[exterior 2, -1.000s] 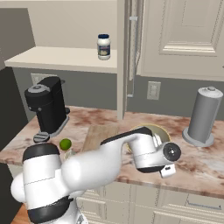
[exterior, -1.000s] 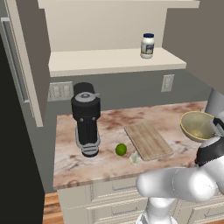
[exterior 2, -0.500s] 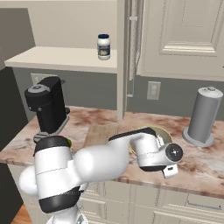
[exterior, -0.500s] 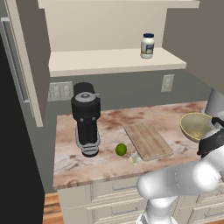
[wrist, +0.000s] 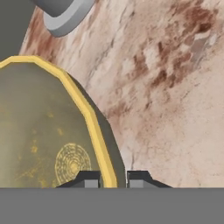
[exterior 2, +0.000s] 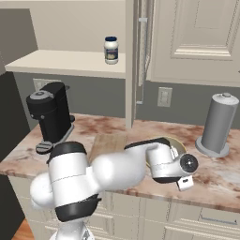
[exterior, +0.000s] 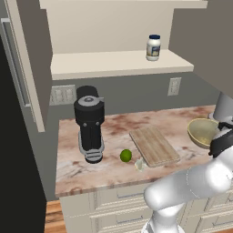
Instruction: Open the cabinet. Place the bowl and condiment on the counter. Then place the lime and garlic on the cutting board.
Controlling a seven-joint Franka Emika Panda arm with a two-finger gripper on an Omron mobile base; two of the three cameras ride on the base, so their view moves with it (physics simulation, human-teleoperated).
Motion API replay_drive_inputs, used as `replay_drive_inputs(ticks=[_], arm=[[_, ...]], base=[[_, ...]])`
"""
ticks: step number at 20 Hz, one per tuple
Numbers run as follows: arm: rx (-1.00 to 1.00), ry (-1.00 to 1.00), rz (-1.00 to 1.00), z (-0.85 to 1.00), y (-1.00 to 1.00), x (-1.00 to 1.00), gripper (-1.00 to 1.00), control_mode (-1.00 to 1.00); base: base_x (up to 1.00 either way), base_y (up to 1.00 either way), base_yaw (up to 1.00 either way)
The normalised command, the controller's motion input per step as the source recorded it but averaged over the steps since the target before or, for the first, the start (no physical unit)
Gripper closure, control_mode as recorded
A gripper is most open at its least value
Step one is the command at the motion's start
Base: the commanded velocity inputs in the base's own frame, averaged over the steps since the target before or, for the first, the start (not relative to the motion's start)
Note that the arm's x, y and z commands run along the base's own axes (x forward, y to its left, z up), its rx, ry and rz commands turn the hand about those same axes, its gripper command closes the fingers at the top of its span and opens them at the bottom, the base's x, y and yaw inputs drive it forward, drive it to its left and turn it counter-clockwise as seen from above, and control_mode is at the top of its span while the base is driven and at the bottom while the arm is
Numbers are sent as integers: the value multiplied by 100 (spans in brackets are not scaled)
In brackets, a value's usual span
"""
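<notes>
On the tabletop (exterior: 182, 120), your end effector (wrist: 113, 178) pinches the bowl (wrist: 43, 131) rim; a grey canister (exterior 2: 216, 124) stands at 12 o'clock, jar (exterior: 153, 47) shelved.

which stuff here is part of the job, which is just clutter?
Job: cabinet, open; bowl, its rim between the gripper fingers; condiment on the cabinet shelf; counter; lime; garlic; cutting board.

Clutter: coffee machine; grey canister; wall outlets.
</notes>
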Motion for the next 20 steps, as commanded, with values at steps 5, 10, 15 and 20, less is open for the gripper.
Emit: replay_drive_inputs(ticks=[5,10,15,20], arm=[[0,0,0,-16,-13,15,100,-100],[0,0,0,-1,0,0,-100,-100],[0,0,0,0,0,-1,-100,-100],[0,0,1,3,0,0,-100,-100]], base=[[0,0,0],[0,0,0],[0,0,0],[0,0,0]])
